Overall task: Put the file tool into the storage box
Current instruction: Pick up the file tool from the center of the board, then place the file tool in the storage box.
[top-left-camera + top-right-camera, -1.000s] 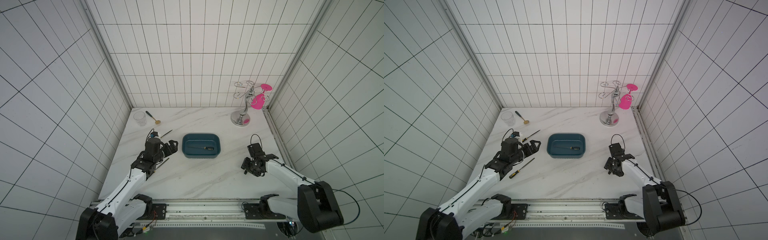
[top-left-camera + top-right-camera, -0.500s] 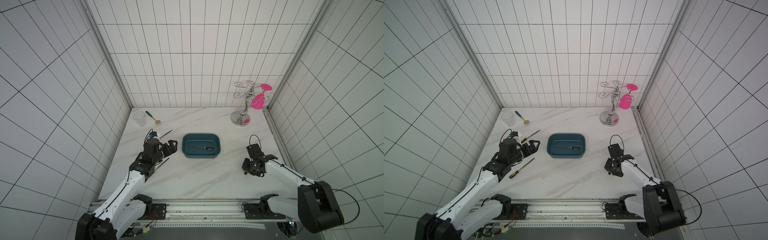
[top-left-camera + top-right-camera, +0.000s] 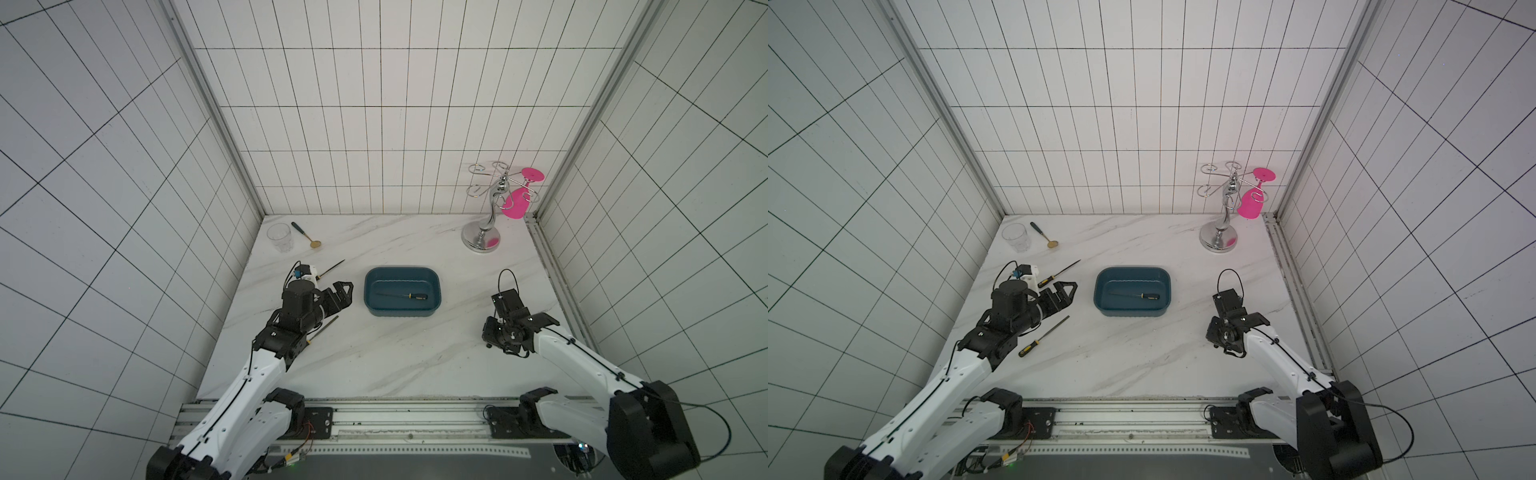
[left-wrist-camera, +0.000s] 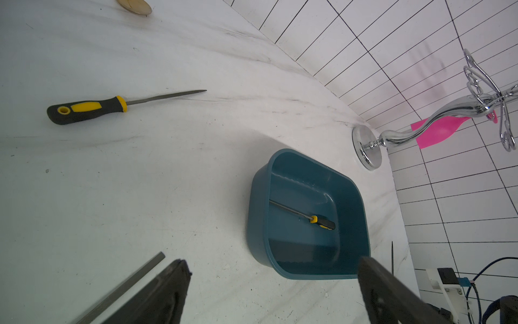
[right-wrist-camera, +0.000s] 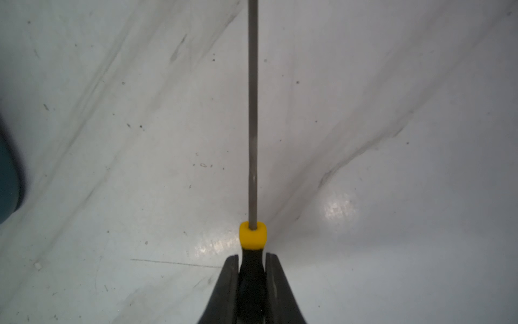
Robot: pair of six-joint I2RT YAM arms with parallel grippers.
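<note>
**One file boxed, one in the grip, two waiting**

On the marble table (image 3: 415,365) the storage box (image 3: 402,270) is sitting dead centre, and a boxed file (image 3: 402,296) is already lying flat inside it. I'm calling this partway. The right gripper (image 5: 252,261), out to the box's right, is pinching tight on the black handle of the gripped file (image 5: 252,112), which isn't over the box yet. Whether it's lifting off the marble, I cannot tell. The left gripper (image 3: 344,296) is hanging wide open and holding nothing, just beside a flat file (image 3: 1044,336). A pointed file (image 3: 1059,274) is lying just beyond that wrist. Only the right wrist view is showing the grip. In both top views I'm not picking out the held tool at all.
</note>
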